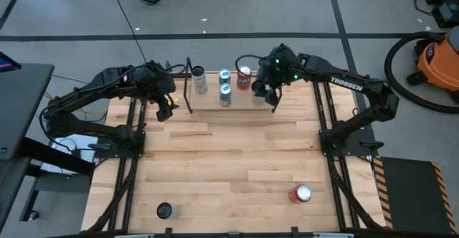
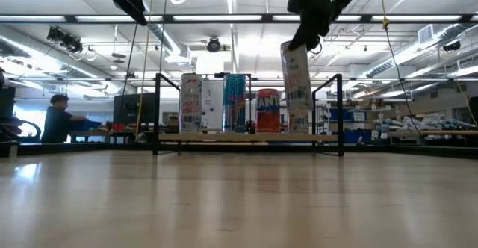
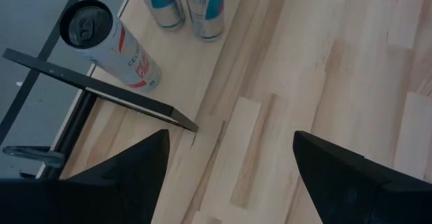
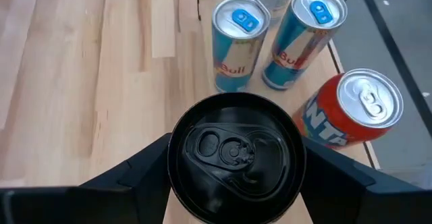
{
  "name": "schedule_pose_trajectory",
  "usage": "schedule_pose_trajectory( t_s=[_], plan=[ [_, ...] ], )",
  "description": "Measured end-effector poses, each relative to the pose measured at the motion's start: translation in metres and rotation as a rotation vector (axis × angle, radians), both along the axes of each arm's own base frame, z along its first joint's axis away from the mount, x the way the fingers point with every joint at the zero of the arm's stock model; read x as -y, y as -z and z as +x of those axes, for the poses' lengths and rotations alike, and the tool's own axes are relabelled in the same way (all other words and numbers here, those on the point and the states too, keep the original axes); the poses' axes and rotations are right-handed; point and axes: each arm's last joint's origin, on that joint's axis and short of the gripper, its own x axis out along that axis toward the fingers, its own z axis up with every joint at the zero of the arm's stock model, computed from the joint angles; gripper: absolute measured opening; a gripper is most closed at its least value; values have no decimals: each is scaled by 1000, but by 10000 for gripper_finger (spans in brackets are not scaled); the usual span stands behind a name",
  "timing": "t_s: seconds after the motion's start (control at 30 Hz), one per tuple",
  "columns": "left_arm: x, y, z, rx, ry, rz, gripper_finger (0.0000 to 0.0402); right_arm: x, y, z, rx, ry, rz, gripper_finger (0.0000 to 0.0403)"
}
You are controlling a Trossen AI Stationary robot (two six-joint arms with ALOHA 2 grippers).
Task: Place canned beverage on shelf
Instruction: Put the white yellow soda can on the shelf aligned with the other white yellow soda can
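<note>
Cans (image 1: pixel 224 84) already filled much of the shelf (image 2: pixel 246 137), and the right gripper (image 4: pixel 235 158) was clamped on a black-topped can (image 2: pixel 296 77) just above its right end, left gripper (image 3: pixel 229 160) idling open, two cans waiting on the table (image 1: pixel 215 152).

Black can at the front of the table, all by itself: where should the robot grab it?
Around its round sides, coming straight down. The black can stands upright, top facing up, with nothing close by, so both sides are free to pinch. The open left gripper is on its side of the table.
</note>
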Motion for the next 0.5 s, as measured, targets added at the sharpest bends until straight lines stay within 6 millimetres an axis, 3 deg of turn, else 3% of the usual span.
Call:
schedule_pose_trajectory(
  t_s=[0.3, 0.5],
  plan=[
    [0, 1, -1, -17, 1, -6, 316, 34, 12, -13, -6, -5, 67, 270],
    [1, 1, -2, -21, 4, -10, 316, 44, 32, -15, -42, 8, 112, 270]
  ],
)
